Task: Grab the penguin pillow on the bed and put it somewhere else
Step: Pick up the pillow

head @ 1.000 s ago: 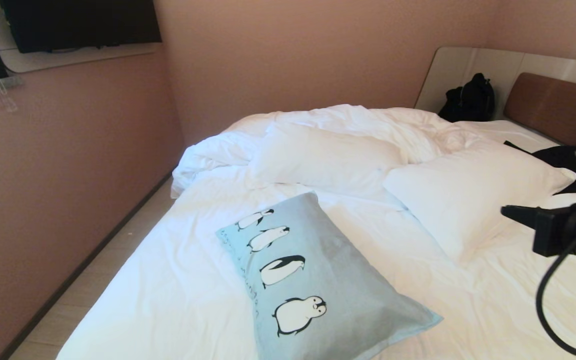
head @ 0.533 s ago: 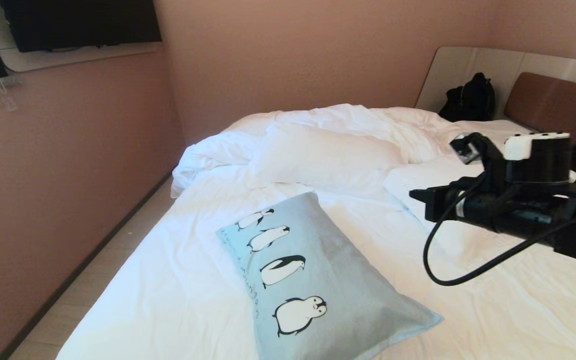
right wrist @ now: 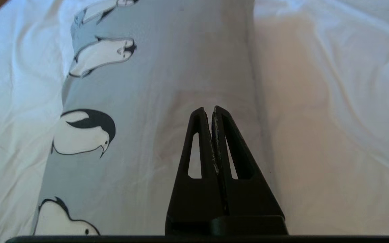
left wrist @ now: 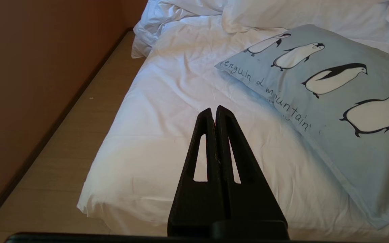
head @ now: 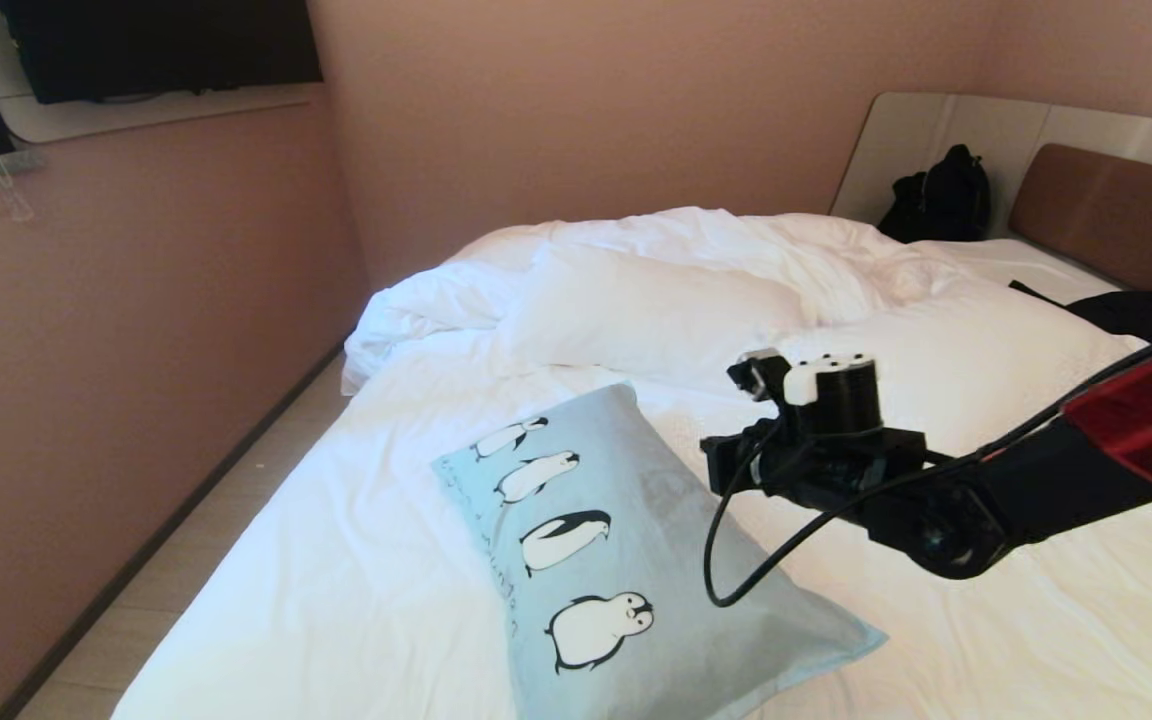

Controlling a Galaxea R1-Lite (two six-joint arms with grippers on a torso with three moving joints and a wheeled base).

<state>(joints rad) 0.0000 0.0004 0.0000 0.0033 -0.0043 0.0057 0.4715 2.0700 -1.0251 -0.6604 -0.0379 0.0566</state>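
Observation:
The pale-blue penguin pillow [head: 636, 560] lies flat on the bed [head: 336, 560], near its front edge, with a row of black-and-white penguins along its left side. My right gripper [head: 718, 462] hangs shut and empty just above the pillow's far right edge. In the right wrist view the gripper [right wrist: 208, 108] points along that edge of the pillow [right wrist: 167, 84]. My left gripper [left wrist: 213, 108] is shut and empty over the white sheet, left of the pillow [left wrist: 333, 101]. It does not show in the head view.
Two plain white pillows [head: 646, 310] [head: 976, 380] and a crumpled duvet [head: 696, 240] lie behind the penguin pillow. A black bag [head: 936, 195] and a dark garment [head: 1126, 310] sit by the brown headboard [head: 1116, 210]. A floor strip [head: 206, 540] runs along the left wall.
My right arm has swung in from the right edge of the head view, leftward and down to the pillow's far right edge, staying shut. The pillow has not moved.

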